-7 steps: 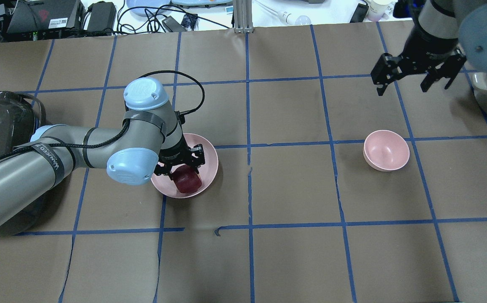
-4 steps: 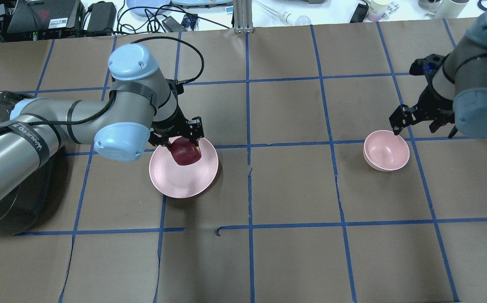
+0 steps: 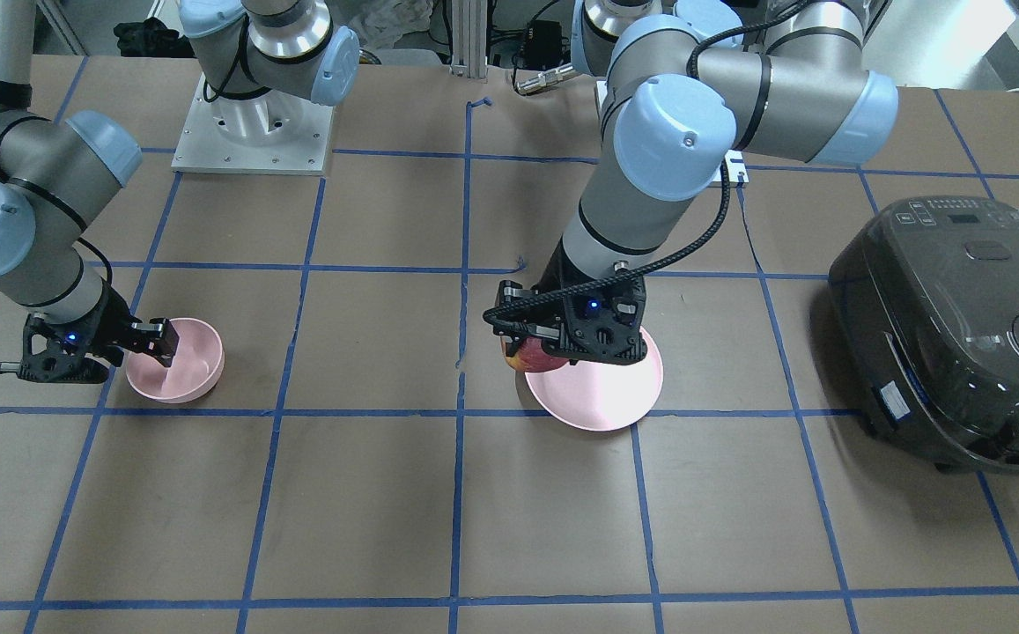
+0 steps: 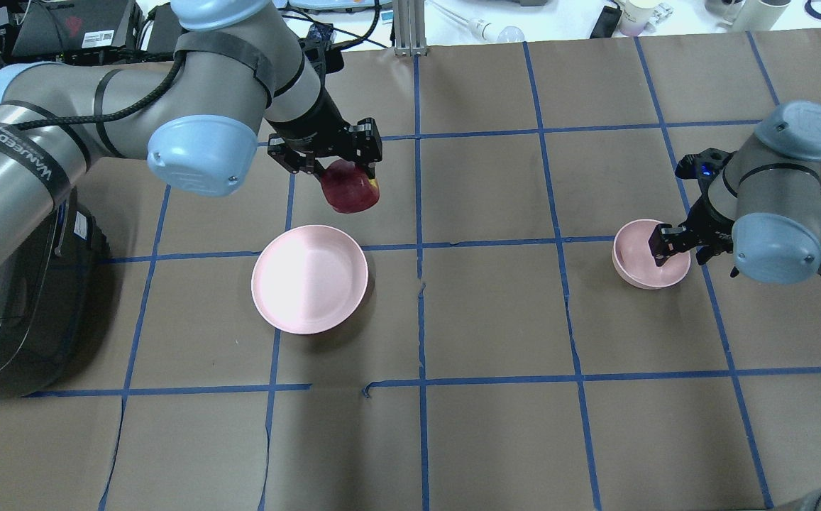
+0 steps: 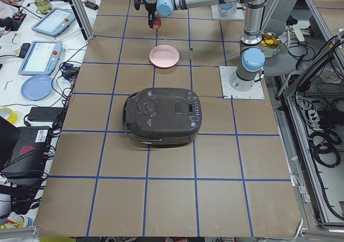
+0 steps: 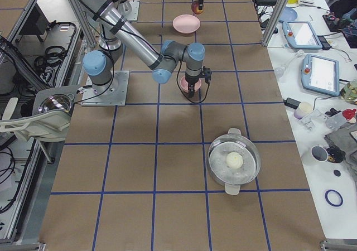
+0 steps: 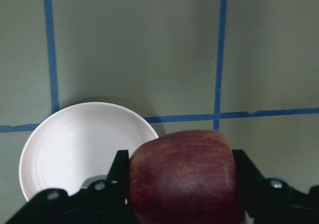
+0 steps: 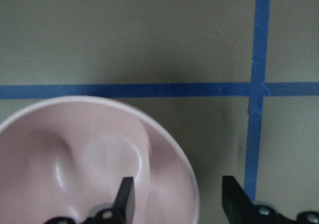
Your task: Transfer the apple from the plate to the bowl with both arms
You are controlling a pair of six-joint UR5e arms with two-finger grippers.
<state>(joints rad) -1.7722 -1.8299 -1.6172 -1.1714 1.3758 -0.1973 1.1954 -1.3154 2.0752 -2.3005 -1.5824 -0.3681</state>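
My left gripper (image 4: 335,165) is shut on the dark red apple (image 4: 350,190) and holds it in the air, beyond the far rim of the pale pink plate (image 4: 309,279), which holds nothing. The left wrist view shows the apple (image 7: 184,176) between the fingers with the plate (image 7: 79,149) below to the left. The small pink bowl (image 4: 637,248) stands to the right. My right gripper (image 4: 681,254) is open and straddles the bowl's right rim. One finger (image 8: 125,194) is inside the bowl (image 8: 75,144) and the other is outside.
A black rice cooker (image 4: 6,284) stands at the table's left end, under my left arm. A steel pot (image 6: 234,162) holding a white ball stands at the right end. Cables and devices lie past the far edge.
My left gripper has lifted the apple off the plate and carried it up and toward the far side. My right arm has come down to the bowl and set its fingers across the rim.
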